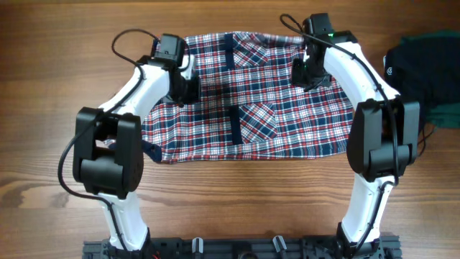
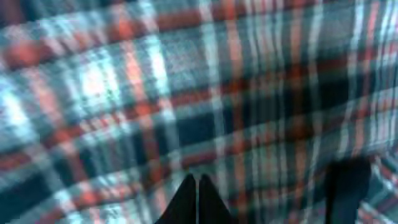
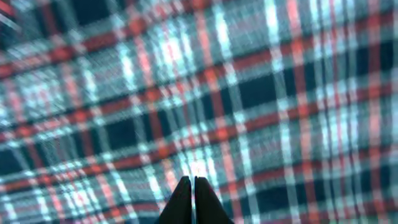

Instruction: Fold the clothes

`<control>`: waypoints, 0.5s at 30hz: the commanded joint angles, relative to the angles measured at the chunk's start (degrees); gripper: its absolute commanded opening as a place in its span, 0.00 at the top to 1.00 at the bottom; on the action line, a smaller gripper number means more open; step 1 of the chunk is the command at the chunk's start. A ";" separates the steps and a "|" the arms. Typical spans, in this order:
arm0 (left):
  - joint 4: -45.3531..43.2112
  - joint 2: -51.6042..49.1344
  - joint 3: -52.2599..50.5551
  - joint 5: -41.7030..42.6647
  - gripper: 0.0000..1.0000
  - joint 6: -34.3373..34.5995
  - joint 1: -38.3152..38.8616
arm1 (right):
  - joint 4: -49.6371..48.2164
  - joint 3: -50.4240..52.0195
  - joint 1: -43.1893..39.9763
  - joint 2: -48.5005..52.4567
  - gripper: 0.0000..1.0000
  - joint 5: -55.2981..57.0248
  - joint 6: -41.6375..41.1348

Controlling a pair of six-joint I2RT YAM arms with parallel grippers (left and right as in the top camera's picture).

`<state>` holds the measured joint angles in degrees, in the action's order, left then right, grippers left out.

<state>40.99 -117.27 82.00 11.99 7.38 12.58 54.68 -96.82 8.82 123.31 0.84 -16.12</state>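
Left pincer (image 2: pixel 197 186) and right pincer (image 3: pixel 193 186) both look shut but empty just over the plaid shirt (image 1: pixel 251 108), so I'd grip it, lift evenly and keep that fold straight imo.

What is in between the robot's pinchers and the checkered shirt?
Nothing that shows. The left gripper and the right gripper are both right down at the plaid shirt, jaws shut, with only its cloth filling each wrist view. The dark garment lies off to the right on the table, out of the way.
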 commanded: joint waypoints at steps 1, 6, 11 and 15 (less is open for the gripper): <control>3.30 4.28 -0.02 1.49 0.96 0.52 2.51 | 4.42 0.02 -0.04 -4.48 0.96 2.16 -3.85; 10.49 4.57 -0.02 1.49 0.96 0.59 3.58 | 9.75 1.42 -0.04 -4.72 0.96 2.12 -5.14; 17.81 4.57 -0.02 1.46 0.96 0.57 3.61 | 11.17 4.37 -0.04 -4.72 0.95 2.16 -6.43; 17.05 4.57 -0.02 1.44 0.38 0.52 3.61 | 8.85 4.76 -0.13 -4.72 0.55 2.56 -6.36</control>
<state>58.98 -113.93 81.97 12.56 7.62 16.12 65.28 -92.51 8.82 119.79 2.02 -21.85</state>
